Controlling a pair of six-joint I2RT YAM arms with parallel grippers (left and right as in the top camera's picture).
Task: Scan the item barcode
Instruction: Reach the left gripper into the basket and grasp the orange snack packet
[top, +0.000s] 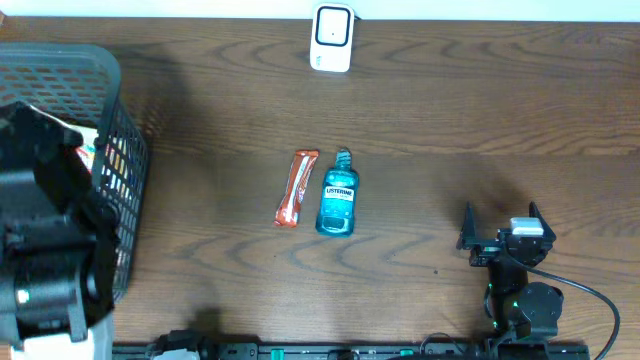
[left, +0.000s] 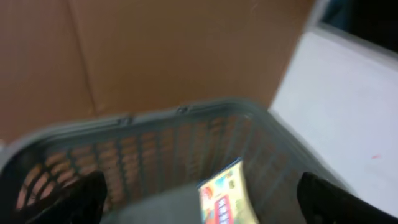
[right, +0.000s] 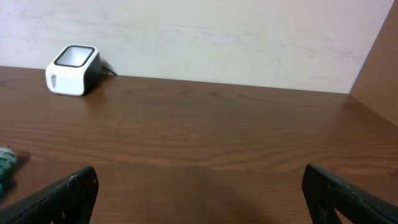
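The mouthwash bottle (top: 337, 195) and orange packet (top: 296, 188) lie side by side mid-tabletop (top: 450, 110), with the scanner (top: 331, 38) at its far edge. The left fingers (left: 81, 199) are spread wide and empty over the basket (left: 186, 112) at the left edge. The right fingers (right: 68, 196) gape empty by the near edge.

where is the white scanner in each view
overhead: scanner at top centre.
left wrist: not in it; only the basket shows.
right wrist: scanner at upper left.
shared landmark: mouthwash bottle at overhead centre, same bottle at right wrist's left edge.
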